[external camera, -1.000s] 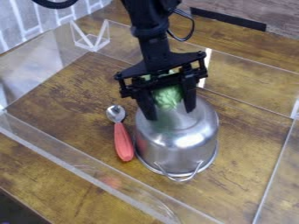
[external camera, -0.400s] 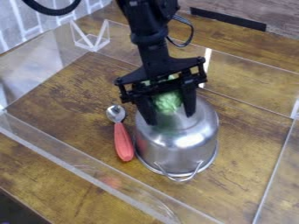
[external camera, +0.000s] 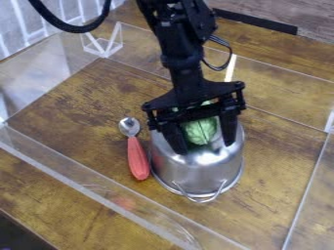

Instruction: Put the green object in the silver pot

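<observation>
One change worth flagging: green object (external camera: 200, 130) is now sitting lower, down at the upturned base of the silver pot (external camera: 196, 156), where a second ago it was riding higher between the fingers above the base. Looks like it is on or just over the outside of the pot's base, not in the pot.

Hand (external camera: 196, 125) is coming down and shifting right over the pot, and its jaws are spreading — wider than a second ago, now standing clear on either side of the green object with gaps showing. So it is releasing, not gripping; nothing held. Fingers are reaching down over the pot's upturned base; contact with the base I can't tell.

Judging from this, the placement is not done; the pot is upside down and the green object is not in it.

Red-handled spoon (external camera: 135, 151) is lying on the desk (external camera: 78, 107) just beside the pot's left side, untouched.
</observation>
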Controlling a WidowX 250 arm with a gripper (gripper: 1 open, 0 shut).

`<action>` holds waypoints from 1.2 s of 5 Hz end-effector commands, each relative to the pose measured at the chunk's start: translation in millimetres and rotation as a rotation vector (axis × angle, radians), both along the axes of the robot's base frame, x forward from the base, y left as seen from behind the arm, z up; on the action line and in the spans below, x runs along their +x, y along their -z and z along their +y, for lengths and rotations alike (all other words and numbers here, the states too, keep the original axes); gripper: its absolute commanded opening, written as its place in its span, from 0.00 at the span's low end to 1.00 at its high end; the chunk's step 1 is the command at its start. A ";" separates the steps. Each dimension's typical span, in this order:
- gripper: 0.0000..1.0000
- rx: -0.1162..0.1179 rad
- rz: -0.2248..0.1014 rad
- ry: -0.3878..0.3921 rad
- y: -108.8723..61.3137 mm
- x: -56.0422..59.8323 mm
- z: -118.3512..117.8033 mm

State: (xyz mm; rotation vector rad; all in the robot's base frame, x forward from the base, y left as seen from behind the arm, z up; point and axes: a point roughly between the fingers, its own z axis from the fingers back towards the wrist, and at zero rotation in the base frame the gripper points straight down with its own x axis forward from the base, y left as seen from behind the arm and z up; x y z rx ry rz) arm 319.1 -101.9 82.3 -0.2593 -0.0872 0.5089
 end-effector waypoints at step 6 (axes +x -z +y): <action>0.00 0.133 0.008 0.084 33.2 -6.4 3.1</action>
